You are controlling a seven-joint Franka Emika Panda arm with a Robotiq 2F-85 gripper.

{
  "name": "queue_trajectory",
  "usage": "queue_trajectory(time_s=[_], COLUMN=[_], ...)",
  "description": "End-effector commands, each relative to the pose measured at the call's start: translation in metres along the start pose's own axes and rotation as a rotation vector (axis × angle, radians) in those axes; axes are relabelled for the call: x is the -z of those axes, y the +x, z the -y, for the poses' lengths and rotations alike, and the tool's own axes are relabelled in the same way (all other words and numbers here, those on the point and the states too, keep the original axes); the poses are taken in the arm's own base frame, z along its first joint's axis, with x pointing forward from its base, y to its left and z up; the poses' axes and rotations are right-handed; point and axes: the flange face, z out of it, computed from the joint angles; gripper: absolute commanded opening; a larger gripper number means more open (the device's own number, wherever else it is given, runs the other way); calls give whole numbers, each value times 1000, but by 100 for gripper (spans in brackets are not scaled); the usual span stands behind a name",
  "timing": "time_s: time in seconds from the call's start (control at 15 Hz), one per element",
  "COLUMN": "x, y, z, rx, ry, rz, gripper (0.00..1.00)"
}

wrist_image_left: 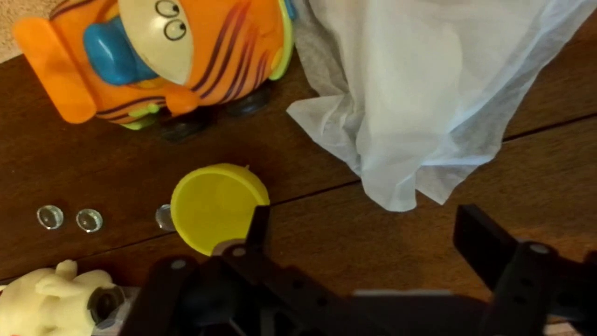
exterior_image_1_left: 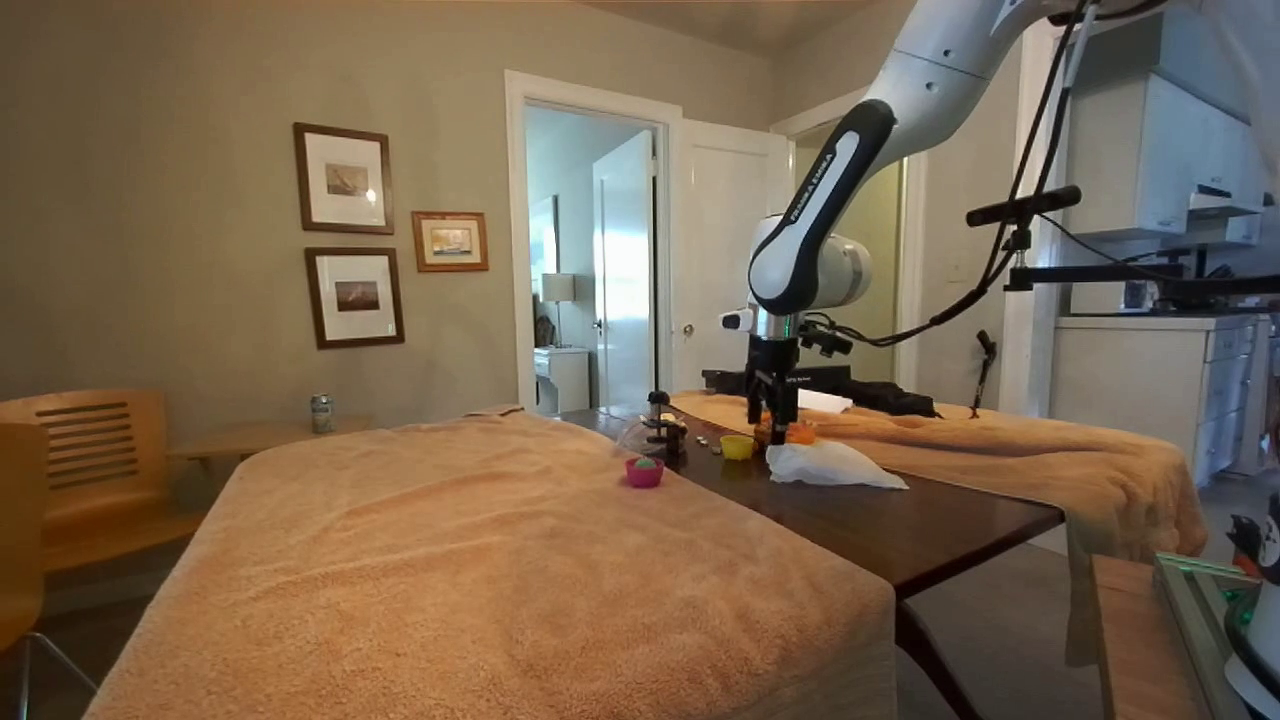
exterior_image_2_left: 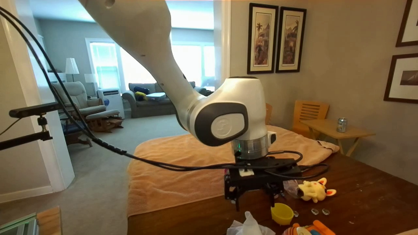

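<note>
You have a dark wooden table before you, with an orange towel spread along one side of its bare top. Your gripper hangs above the wood, jaws spread wide with nothing between them. Ahead of its tips in the wrist view, you see a crumpled white sheet lying on the table. Beside that, at the view's upper left, sits an orange toy vehicle. A cream plush toy lies at the lower left, partly cut off. Close to your gripper stands a yellow cup, its mouth up; one finger overlaps the rim, and you cannot tell whether they touch. Three clear glass pieces lie near, one just beside the cup.
</note>
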Motion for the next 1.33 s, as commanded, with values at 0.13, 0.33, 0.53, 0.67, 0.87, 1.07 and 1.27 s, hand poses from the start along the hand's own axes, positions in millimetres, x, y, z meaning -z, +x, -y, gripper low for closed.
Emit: queue_trajectory(time_s=[0.13, 0.33, 0.53, 0.67, 0.87, 1.07, 1.27], x=[-12, -16, -20, -23, -26, -23, -17], y=[-6, -5, 2, 9, 17, 21, 20], z=[-24, -33, -38, -40, -43, -46, -49], rx=[-3, -6, 4, 12, 13, 3, -8], ry=[82, 53, 55, 74, 112, 184, 241], rz=[44, 58, 53, 43, 23, -1, 17], gripper=[100, 100, 100, 100, 100, 100, 100])
